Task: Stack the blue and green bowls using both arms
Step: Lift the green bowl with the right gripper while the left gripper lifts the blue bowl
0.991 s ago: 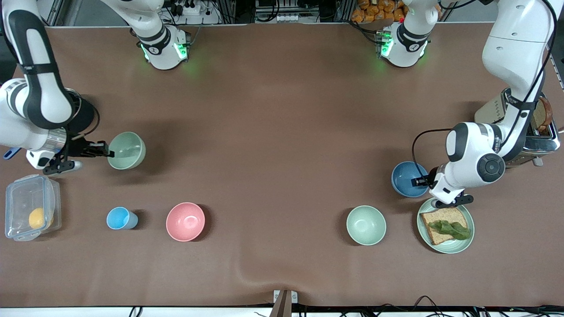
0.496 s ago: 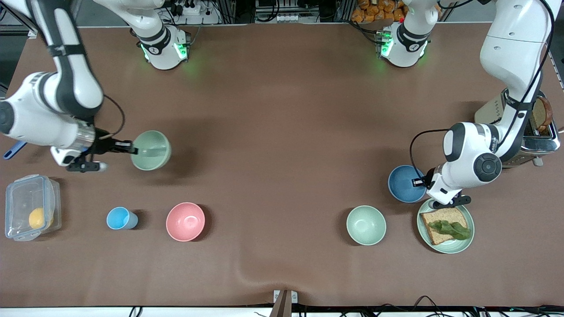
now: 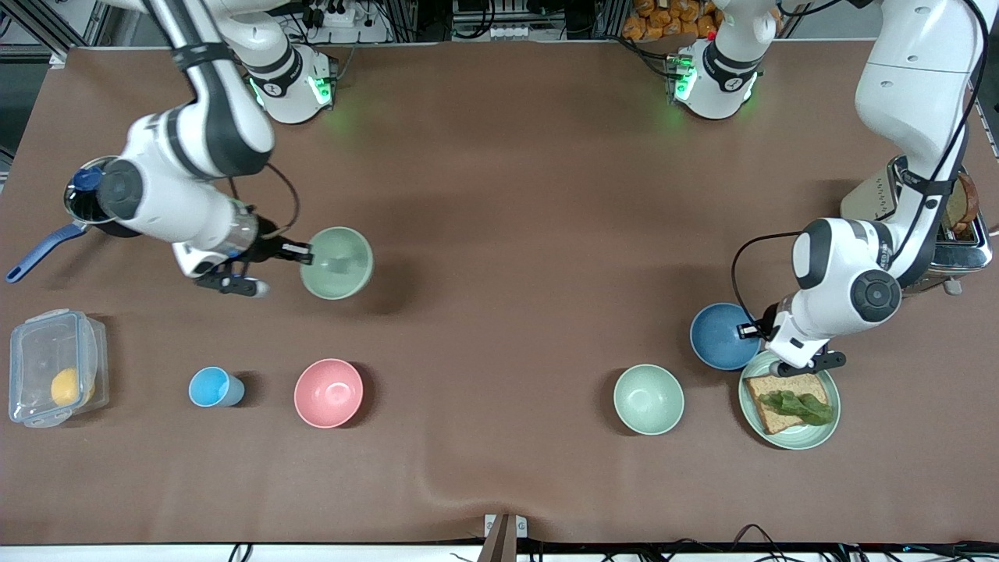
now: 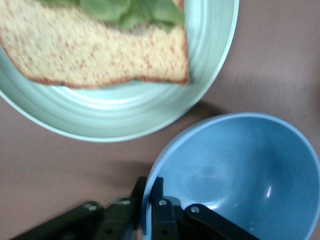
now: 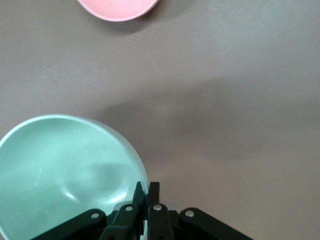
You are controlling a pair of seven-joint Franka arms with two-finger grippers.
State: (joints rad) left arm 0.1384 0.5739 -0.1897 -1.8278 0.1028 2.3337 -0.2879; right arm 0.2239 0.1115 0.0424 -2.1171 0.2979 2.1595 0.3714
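From the front, my right gripper [image 3: 306, 253] has its fingers clamped on the rim of the green bowl [image 3: 337, 263], holding it up over bare table toward the right arm's end, above the pink bowl [image 3: 328, 393] and the small blue cup [image 3: 215, 387]. My left gripper [image 3: 751, 331] pinches the rim of the blue bowl [image 3: 719, 336], just beside the mint plate [image 3: 827, 421] carrying bread [image 3: 780, 396] with a leaf [image 3: 798, 403], and near a pale mint bowl [image 3: 648, 399].

In the left wrist view, my fingers [image 4: 159, 212] sit closed over the blue bowl's [image 4: 240, 175] rim, one inside and one outside; the plate [image 4: 150, 112] lies alongside.

In the right wrist view, my fingers [image 5: 153, 200] grip the green bowl's [image 5: 65, 170] rim, and the pink bowl [image 5: 117, 7] shows at the top edge.
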